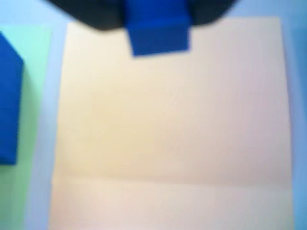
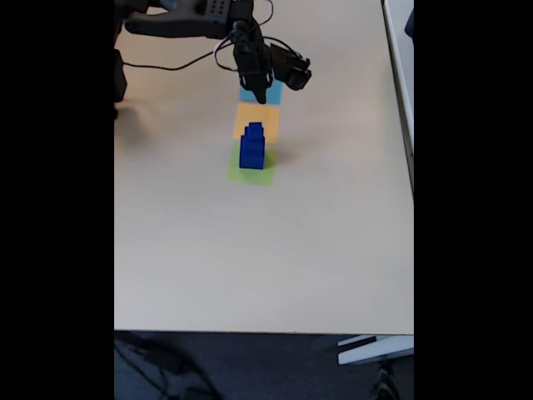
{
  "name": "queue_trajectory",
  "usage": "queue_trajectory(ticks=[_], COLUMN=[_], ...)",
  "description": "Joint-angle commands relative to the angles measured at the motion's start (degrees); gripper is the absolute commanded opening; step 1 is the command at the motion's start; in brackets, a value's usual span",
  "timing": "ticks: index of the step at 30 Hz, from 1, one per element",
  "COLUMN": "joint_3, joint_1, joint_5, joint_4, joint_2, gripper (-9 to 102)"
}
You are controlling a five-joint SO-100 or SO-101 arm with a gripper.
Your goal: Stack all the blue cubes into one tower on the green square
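Observation:
In the wrist view a small blue cube (image 1: 158, 36) sits between the dark jaws of my gripper (image 1: 156, 17) at the top edge, blurred, hanging over the orange square (image 1: 172, 124). At the left edge a larger blue cube (image 1: 9, 100) stands on the green square (image 1: 33, 72). In the fixed view the gripper (image 2: 255, 90) hovers above the light-blue square (image 2: 271, 94), just beyond the orange square (image 2: 258, 119). A stepped tower (image 2: 251, 148) of blue cubes stands upright on the green square (image 2: 250, 173), apart from the gripper.
The three flat squares lie in a row down the beige table (image 2: 250, 250). The arm and its cable (image 2: 175, 25) cross the table's top left. A table edge runs along the right (image 2: 411, 167) and the front.

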Motion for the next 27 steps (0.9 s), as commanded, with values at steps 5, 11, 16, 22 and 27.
queue_trajectory(ticks=[5, 11, 16, 22, 27], joint_3=[-6.3, -7.3, -7.3, -7.4, -9.1], joint_1=[2.8, 4.7, 6.4, 8.5, 10.1], joint_5=[-3.7, -6.7, -8.6, -12.4, -16.5], joint_4=[5.1, 5.8, 5.4, 4.0, 3.8], joint_2=[11.1, 12.1, 11.7, 10.8, 8.6], gripper=[0, 0, 0, 0, 0])
